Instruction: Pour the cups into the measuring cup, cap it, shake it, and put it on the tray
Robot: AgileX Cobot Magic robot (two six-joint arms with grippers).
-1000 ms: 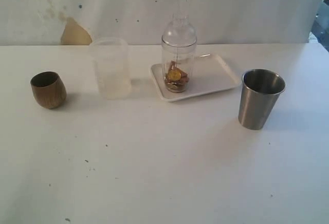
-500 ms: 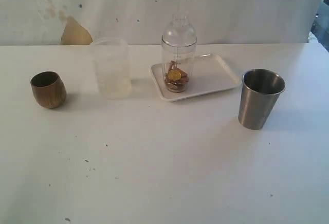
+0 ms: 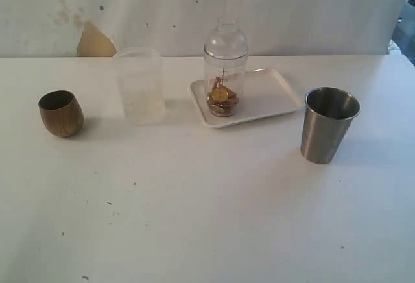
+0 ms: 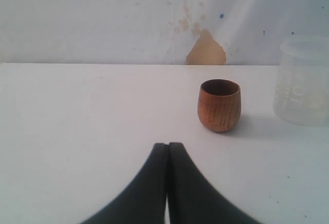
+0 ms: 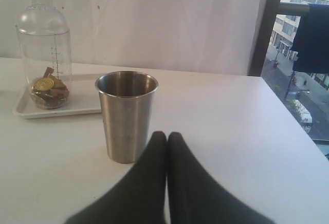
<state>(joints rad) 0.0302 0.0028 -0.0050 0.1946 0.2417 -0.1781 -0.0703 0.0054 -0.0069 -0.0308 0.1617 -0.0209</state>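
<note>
We see the left gripper [image 4: 167, 144] and right gripper [image 5: 166, 133] pressed together, empty. The steel tumbler [image 3: 329, 124] stands at 3 o'clock, the wooden cup [image 3: 61, 113] at 9; farther, at 12, the capped measuring cup [image 3: 225, 78] stands on the tray [image 3: 275, 91].

Tray [image 3: 275, 95] is looking like smooth glossy white plastic. Measuring cup [image 3: 225, 69] on tray is showing clear glossy plastic. Frosted cup [image 3: 139, 87] left of tray is looking like cloudy translucent plastic. Wooden cup [image 3: 60, 113], far left of tray, is showing grained brown wood, low sheen. Tumbler [image 3: 328, 127] right of tray is showing brushed steel, dull reflections. Table [image 3: 207, 218] is looking matt white, speckled.
</note>
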